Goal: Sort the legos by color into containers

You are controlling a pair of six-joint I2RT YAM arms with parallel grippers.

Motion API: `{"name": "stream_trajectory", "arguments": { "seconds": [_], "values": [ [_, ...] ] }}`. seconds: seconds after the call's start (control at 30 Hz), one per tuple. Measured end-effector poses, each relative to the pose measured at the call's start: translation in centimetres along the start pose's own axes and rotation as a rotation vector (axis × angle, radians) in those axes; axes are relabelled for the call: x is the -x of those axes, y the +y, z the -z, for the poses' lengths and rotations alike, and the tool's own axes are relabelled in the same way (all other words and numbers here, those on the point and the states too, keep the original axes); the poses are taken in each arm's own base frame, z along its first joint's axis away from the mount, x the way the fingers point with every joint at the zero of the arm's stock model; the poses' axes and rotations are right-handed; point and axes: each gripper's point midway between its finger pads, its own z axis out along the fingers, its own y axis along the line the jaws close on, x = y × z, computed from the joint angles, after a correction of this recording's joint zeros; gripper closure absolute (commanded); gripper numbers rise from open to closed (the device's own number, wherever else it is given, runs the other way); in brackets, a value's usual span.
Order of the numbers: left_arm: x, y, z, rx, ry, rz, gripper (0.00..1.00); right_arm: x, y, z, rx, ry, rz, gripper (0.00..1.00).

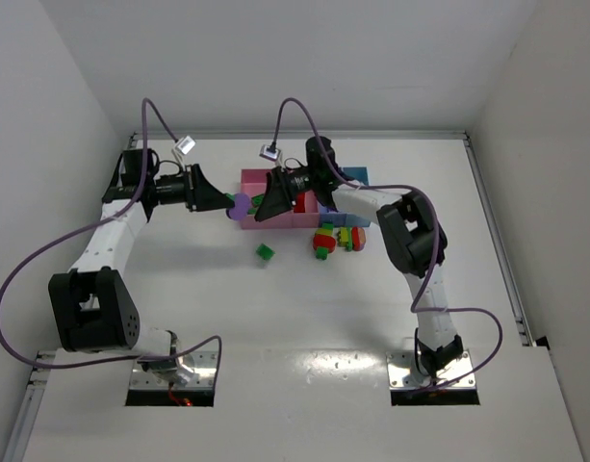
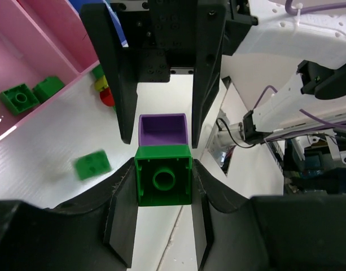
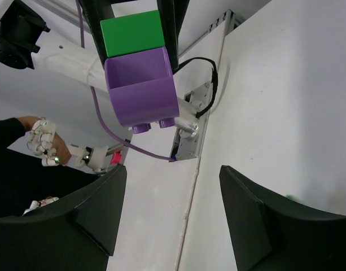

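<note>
My left gripper (image 2: 163,189) is shut on a green lego (image 2: 163,180) with a purple lego (image 2: 162,129) joined to its far end. It holds this stack in the air at the left of the containers (image 1: 254,183). In the top view the purple end (image 1: 240,205) sits between my left gripper (image 1: 229,203) and my right gripper (image 1: 260,209). My right gripper (image 3: 173,195) is open and empty, facing the purple lego (image 3: 140,90), which hangs just beyond its fingertips (image 3: 108,189). At least three green legos (image 2: 17,97) lie in the wide pink bin (image 2: 46,34).
One loose green lego (image 1: 265,252) lies on the table in front of the bins, also in the left wrist view (image 2: 92,165). A pile of red, yellow and green legos (image 1: 333,238) lies right of it. The light blue bin (image 1: 357,176) is at the row's right end.
</note>
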Motion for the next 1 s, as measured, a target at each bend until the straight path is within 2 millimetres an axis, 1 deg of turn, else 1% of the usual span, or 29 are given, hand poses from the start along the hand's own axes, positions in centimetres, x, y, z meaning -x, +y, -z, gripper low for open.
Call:
{"name": "stream_trajectory", "arguments": {
  "seconds": [0.2,0.3,0.37,0.43,0.5,0.53,0.6,0.7,0.73,0.8,0.87,1.0],
  "values": [
    [-0.6,0.0,0.0,-0.008,0.006,0.023,0.97,-0.6,0.0,-0.4,0.007,0.01,-0.005,0.33],
    [-1.0,0.2,-0.1,-0.004,0.009,0.035,0.97,-1.3,-0.5,-0.3,0.001,0.008,-0.02,0.33],
    [-1.2,0.5,-0.1,0.008,0.01,0.044,0.97,-1.7,-1.2,-0.1,-0.023,-0.007,-0.028,0.33],
    [-1.5,0.8,-0.1,0.023,0.01,0.049,0.97,-1.7,-2.5,0.5,-0.083,-0.032,-0.022,0.33],
    [-1.7,0.9,0.0,0.038,0.008,0.047,0.97,-1.0,-4.0,0.9,-0.182,-0.037,0.007,0.33],
    [-1.9,0.9,0.0,0.042,0.007,0.045,0.97,-0.5,-4.4,1.2,-0.22,-0.029,0.038,0.31],
    [-2.2,0.9,0.1,0.044,0.008,0.046,0.97,0.2,-4.0,1.5,-0.244,-0.015,0.086,0.28],
    [-2.9,1.0,0.0,0.044,0.014,0.059,0.97,0.6,-2.2,1.5,-0.216,-0.015,0.106,0.26],
    [-3.1,1.1,0.0,0.044,0.016,0.064,0.97,0.7,-1.8,1.4,-0.204,-0.016,0.104,0.26],
    [-3.2,1.0,0.0,0.038,0.019,0.066,0.97,0.5,-1.2,1.3,-0.173,-0.011,0.097,0.19],
    [-3.3,0.8,-0.1,0.031,0.023,0.063,0.97,0.3,-0.7,1.1,-0.143,-0.002,0.08,0.16],
    [-3.4,0.4,-0.4,0.011,0.032,0.06,0.97,0.1,0.4,0.4,-0.088,0.017,0.082,0.16]
  ]
}}
